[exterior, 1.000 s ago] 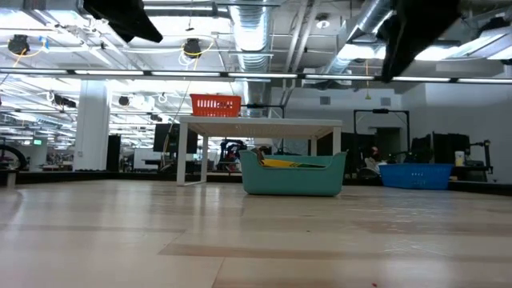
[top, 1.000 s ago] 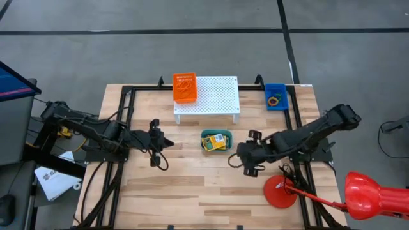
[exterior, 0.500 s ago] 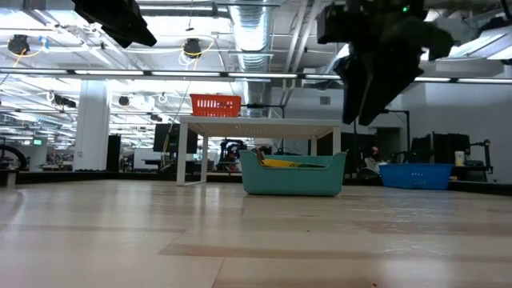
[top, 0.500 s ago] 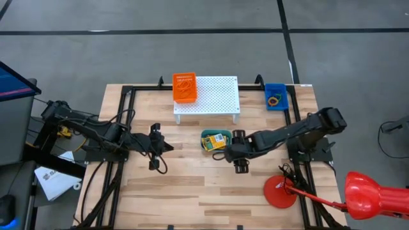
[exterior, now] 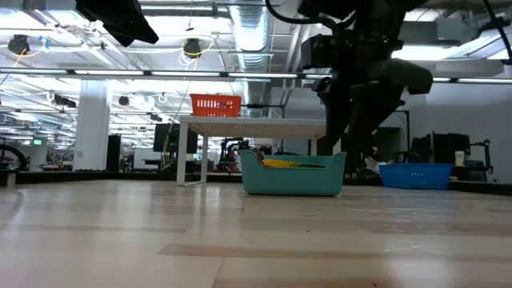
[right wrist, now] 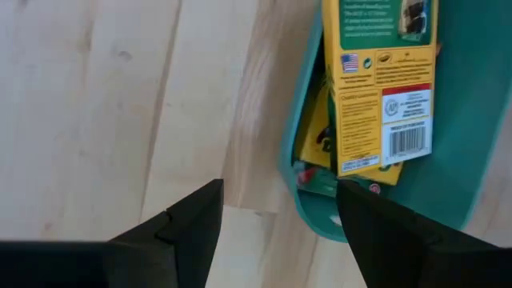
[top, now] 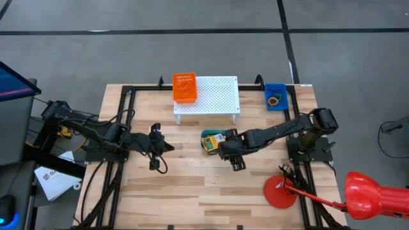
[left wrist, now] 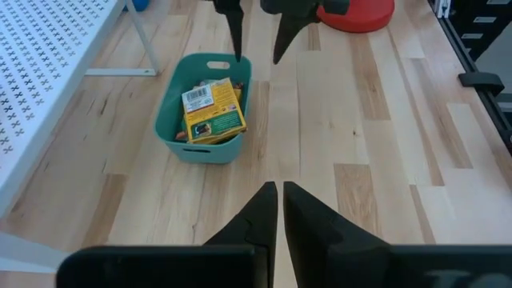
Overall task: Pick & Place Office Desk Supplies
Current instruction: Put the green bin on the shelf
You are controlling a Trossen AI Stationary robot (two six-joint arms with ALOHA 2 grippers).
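A wooden tabletop point(top: 192, 191) seen from above, with two dark robot arms reaching toward its middle. Near the centre sits a small teal bin point(top: 206, 136) holding two flat yellow-and-green crayon boxes point(top: 218, 140), stacked loosely; the top one shows a barcode in the right wrist view.

The right tool point(top: 231, 152) hangs just at the bin's 4 o'clock edge, its two fingers spread wide and empty, one over bare wood and one over the bin's rim.

The left tool point(top: 167, 145) waits at 9 o'clock from the bin, well apart from it, fingers pressed together and holding nothing.

At 12 o'clock from the bin stands a white perforated stand point(top: 214, 94) with an orange basket point(top: 184, 87) on its 9 o'clock end. A blue bin point(top: 276, 96) at about 2 o'clock holds rubber-band loops point(top: 274, 100). A red round disc point(top: 280, 192) lies near the tabletop's 5 o'clock corner.
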